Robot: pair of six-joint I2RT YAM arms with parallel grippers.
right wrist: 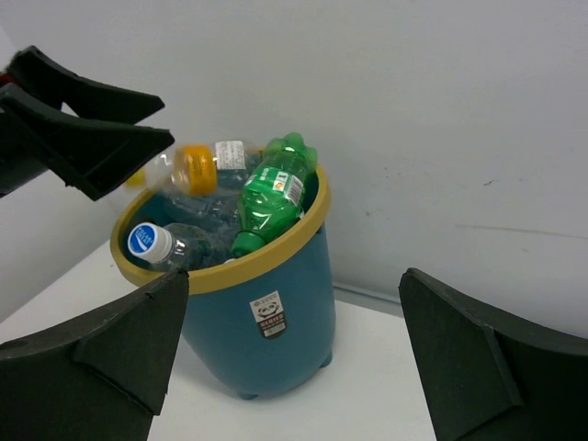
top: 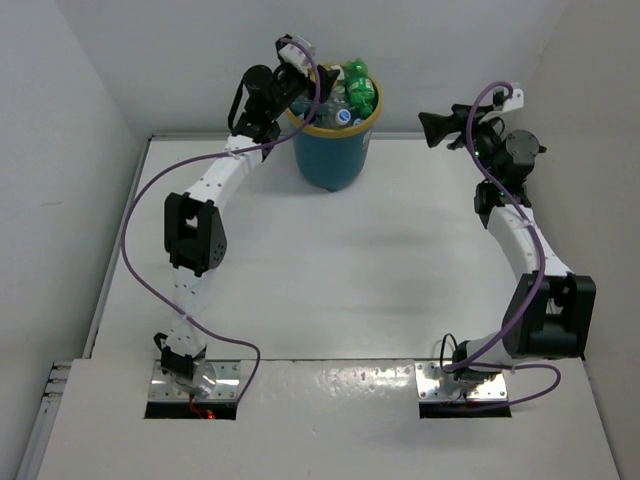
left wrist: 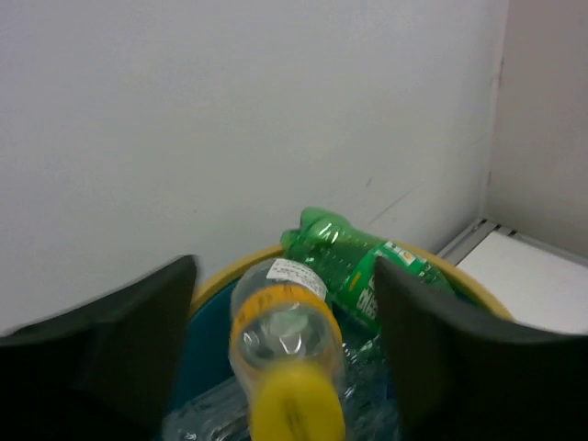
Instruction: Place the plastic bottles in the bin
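The bin [right wrist: 296, 317] is smooth, faintly glossy teal plastic with a yellow plastic rim [right wrist: 276, 260] and a paper-like sticker [right wrist: 266, 310]. The green bottle [right wrist: 273, 195] and the yellow-capped clear bottle [left wrist: 285, 335] are shiny thin plastic. The white table [top: 350, 260] looks smooth, semi-matt; the base plates [top: 430, 385] are bright metal.

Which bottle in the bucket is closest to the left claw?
The clear one with the yellow cap. It lies on top of the pile, between the left claw's open fingers. The green bottle sits beside it, and the blue-capped one lies lower.
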